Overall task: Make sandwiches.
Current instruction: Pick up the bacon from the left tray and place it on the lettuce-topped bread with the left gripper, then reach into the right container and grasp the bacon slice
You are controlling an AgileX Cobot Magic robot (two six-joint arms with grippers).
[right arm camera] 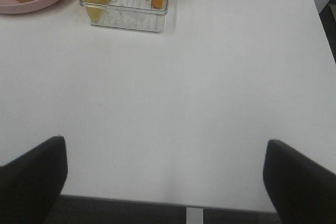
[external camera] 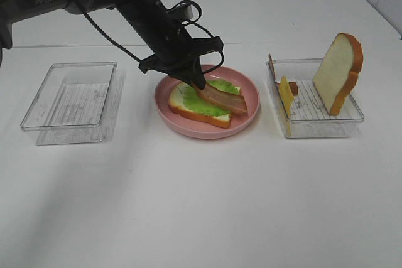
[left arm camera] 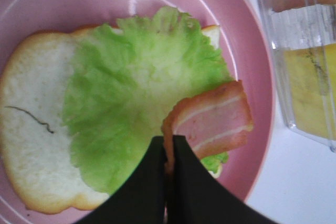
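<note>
The sandwich stack lies on the pink plate: a white bread slice with a green lettuce leaf on it. A brown bacon strip rests across the lettuce, one end lifted. My left gripper is shut on that end. In the left wrist view the black jaws pinch the bacon over the lettuce and bread. My right gripper is open above bare table near the front edge, its fingers wide apart and holding nothing. It does not show in the exterior view.
A clear tray to the right of the plate holds an upright bread slice, a yellow cheese slice and a brown piece. Another clear tray stands at the left with nothing in it. White table lies in front.
</note>
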